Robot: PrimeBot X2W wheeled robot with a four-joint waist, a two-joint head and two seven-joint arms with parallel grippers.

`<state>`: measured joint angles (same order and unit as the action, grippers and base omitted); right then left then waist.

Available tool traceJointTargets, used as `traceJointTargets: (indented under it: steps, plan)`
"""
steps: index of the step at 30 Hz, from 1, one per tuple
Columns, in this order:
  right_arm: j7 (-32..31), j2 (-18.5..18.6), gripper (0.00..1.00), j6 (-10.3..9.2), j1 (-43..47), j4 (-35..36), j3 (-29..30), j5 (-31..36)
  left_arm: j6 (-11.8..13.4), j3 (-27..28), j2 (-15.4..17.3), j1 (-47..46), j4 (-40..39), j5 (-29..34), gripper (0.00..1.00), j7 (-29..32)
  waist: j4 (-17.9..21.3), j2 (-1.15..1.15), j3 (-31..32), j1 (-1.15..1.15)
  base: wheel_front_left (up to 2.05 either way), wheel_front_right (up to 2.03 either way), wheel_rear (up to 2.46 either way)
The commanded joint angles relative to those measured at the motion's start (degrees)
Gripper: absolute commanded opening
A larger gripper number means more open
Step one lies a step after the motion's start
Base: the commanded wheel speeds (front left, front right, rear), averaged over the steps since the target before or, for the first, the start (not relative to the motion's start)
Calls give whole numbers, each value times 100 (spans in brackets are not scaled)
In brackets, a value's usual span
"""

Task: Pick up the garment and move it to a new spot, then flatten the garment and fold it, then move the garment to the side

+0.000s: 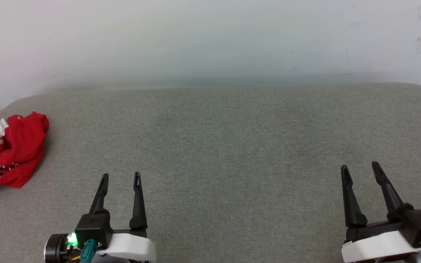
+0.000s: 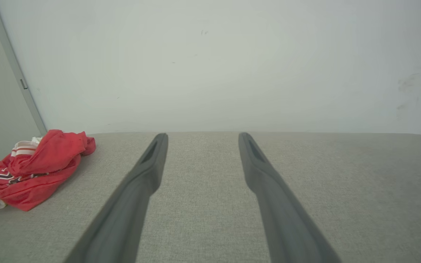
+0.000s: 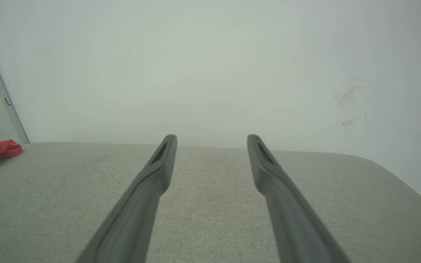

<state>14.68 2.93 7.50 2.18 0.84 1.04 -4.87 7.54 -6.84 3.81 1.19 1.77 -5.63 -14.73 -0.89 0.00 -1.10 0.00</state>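
Grey woven fabric covers the work surface (image 1: 210,153). Nearest the robot, the left gripper (image 1: 121,175) and the right gripper (image 1: 359,166) hover over it, each with fingers spread and nothing between them. Farther out, at the left edge, the garment (image 1: 13,149) lies crumpled in a heap, well apart from both grippers. A pale wall (image 1: 210,36) stands behind.

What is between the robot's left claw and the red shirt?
Nothing: only bare grey fabric surface lies between the left gripper and the crumpled garment, as the head view shows.
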Motion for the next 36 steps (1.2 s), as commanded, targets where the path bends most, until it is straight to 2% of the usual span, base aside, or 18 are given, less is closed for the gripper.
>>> traceJointTargets:
  steps: [1, 13, 25, 33, 35, 36]
  plan:
    - [47, -9, 100, -2, 39, 21, -18, 93, -28, 31, -8, 63, -5, 122, 100, -38, -2, 0, 3, 0, 0, 0, 0]
    - [53, -9, 100, -2, 79, -90, 23, -116, -191, 171, -82, 77, 110, 48, 100, -55, 4, 0, 8, 0, 0, 0, 0]
    - [53, -9, 100, -2, 86, -104, 53, -161, -198, 190, -93, 45, 126, -16, 100, -50, -80, 0, 16, 0, 0, 0, 0]
    - [53, -9, 100, -2, 137, -18, 28, -118, -183, 224, -92, -28, 79, 2, 100, -50, -499, 0, -1, 0, 0, 0, 0]
    - [53, -9, 100, -2, 140, 5, 3, -93, -169, 248, -92, -32, 75, 6, 100, -50, -657, 0, -7, 0, 0, 0, 0]
    - [53, -9, 100, -2, 129, 30, 2, -76, -157, 268, -94, -45, 71, -5, 100, -50, -914, 0, -27, 0, 0, 0, 0]
